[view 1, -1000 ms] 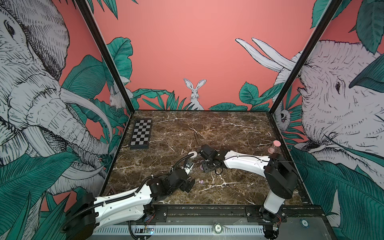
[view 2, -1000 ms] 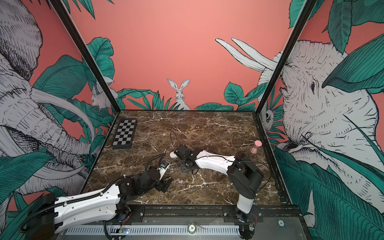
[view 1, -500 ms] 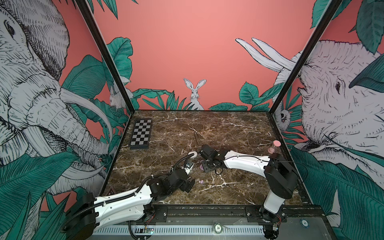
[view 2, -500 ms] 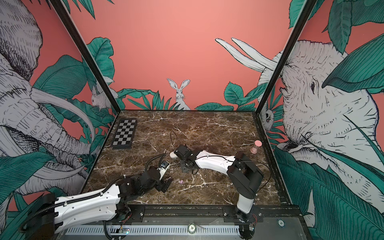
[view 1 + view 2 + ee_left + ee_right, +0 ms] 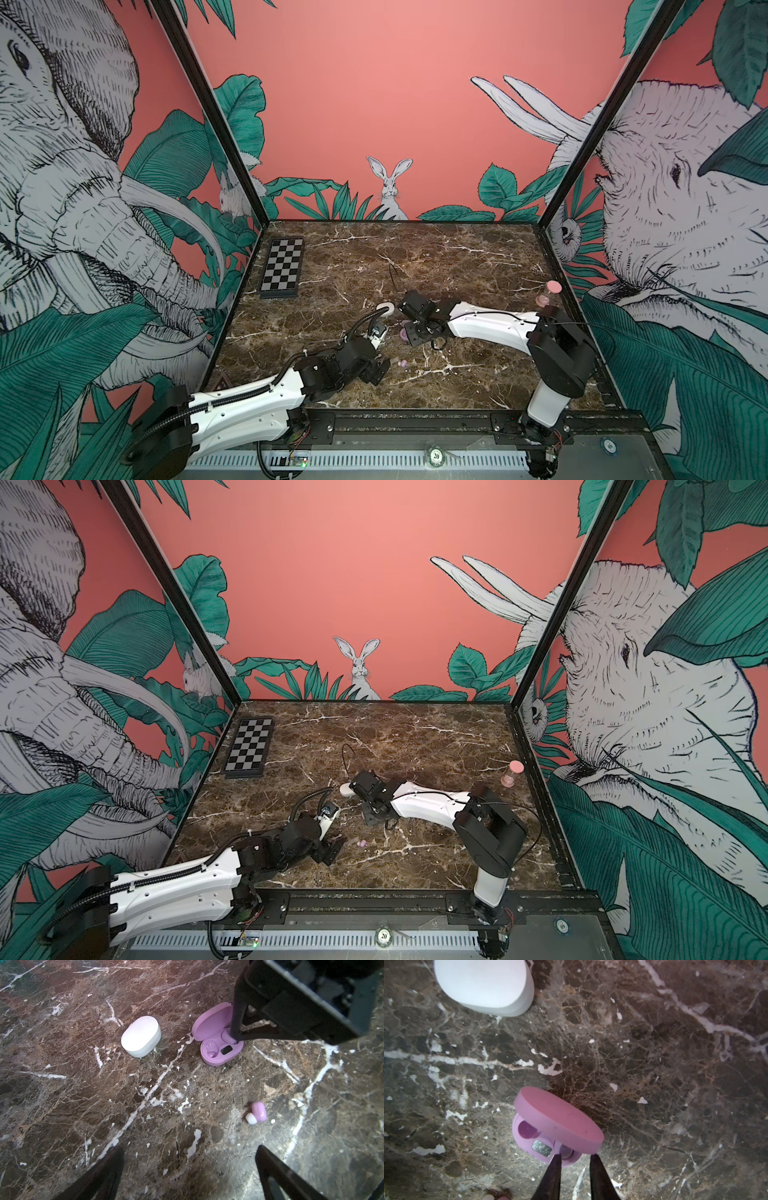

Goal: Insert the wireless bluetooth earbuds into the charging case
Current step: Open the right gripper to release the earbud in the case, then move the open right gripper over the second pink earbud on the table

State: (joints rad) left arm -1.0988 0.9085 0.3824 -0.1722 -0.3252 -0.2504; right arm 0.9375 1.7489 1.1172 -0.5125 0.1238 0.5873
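Lilac case (image 5: 214,1057) lies open on the desk (image 5: 62,1105); right tool (image 5: 575,1156) sits open by one bud (image 5: 226,1035) at its socket; left tool (image 5: 191,1148) hangs released near a loose bud (image 5: 259,1111).

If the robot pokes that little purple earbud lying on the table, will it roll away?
Maybe a little. The loose purple earbud is rounded and glossy, and the marble table looks smooth, so it may skid. Its white tip sticks out sideways, so it would likely curl round rather than roll straight. It is tiny, so probably light.
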